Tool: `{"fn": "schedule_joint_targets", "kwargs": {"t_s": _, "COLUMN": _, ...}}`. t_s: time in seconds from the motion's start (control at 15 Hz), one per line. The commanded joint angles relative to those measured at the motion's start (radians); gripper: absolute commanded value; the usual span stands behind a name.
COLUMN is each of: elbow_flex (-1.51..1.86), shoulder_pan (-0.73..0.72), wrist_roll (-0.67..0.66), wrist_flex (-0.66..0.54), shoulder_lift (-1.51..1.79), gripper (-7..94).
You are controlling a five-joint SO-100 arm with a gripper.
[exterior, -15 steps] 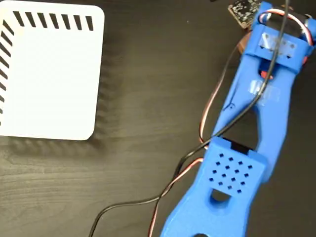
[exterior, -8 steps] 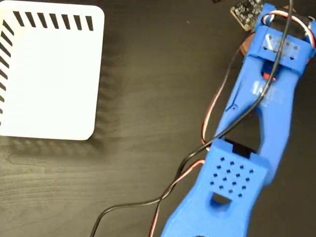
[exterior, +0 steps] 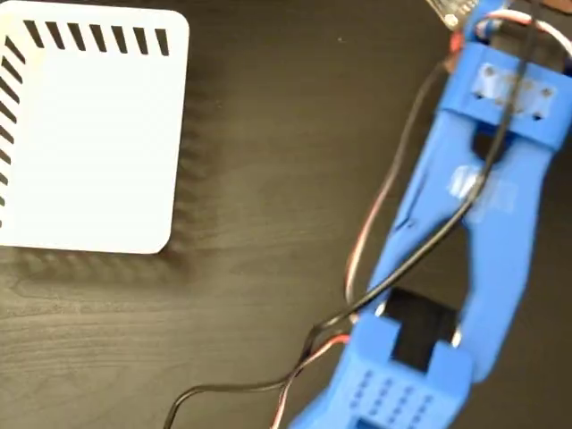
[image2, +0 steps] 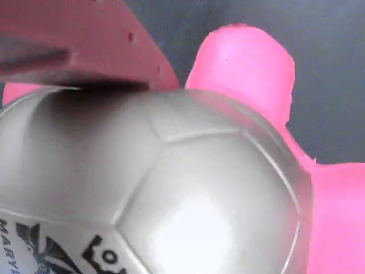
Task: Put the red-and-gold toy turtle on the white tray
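While the toy turtle (image2: pixel 188 194) is filling the wrist view, a reddish finger (image2: pixel 68 45) is lying against its shell; whether it is gripping, I cannot tell.

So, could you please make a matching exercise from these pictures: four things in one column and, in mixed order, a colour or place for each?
Things:
1. white tray
2. arm
3. toy turtle
4. table

Descriptions:
a. blue, on the right side of the fixed view
b. shiny shell with black print, fills the wrist view
c. dark wood grain
d. upper left of the fixed view, black slots along two edges

Pairs: 1-d, 2-a, 3-b, 4-c
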State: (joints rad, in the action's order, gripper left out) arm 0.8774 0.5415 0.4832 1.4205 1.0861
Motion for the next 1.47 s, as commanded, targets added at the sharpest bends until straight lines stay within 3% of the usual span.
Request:
{"fn": "schedule_joint_targets", "kwargs": {"t_s": 0.0, "elbow_flex": 0.049, "shoulder_pan": -0.029, "wrist_roll": -0.009, "wrist_flex": -0.008, "shoulder_lift": 0.173, "gripper": 0}}
{"fn": "schedule_joint_targets", "kwargs": {"t_s": 0.2, "elbow_flex": 0.202, "shoulder_pan": -0.242, "wrist_roll": -0.097, "wrist_flex": 0.060, "shoulder_lift": 0.387, "gripper": 0}}
{"fn": "schedule_joint_targets", "kwargs": {"t_s": 0.4, "elbow_flex": 0.235, "shoulder_pan": -0.598, "wrist_roll": -0.155, "wrist_flex": 0.273, "shoulder_lift": 0.515, "gripper": 0}}
{"fn": "schedule_joint_targets", "kwargs": {"t_s": 0.67, "elbow_flex": 0.239, "shoulder_pan": -0.907, "wrist_roll": -0.120, "wrist_flex": 0.353, "shoulder_lift": 0.515, "gripper": 0}}
{"fn": "schedule_joint_targets", "kwargs": {"t_s": 1.4, "elbow_flex": 0.156, "shoulder_pan": -0.923, "wrist_roll": -0.020, "wrist_flex": 0.202, "shoulder_lift": 0.160, "gripper": 0}}
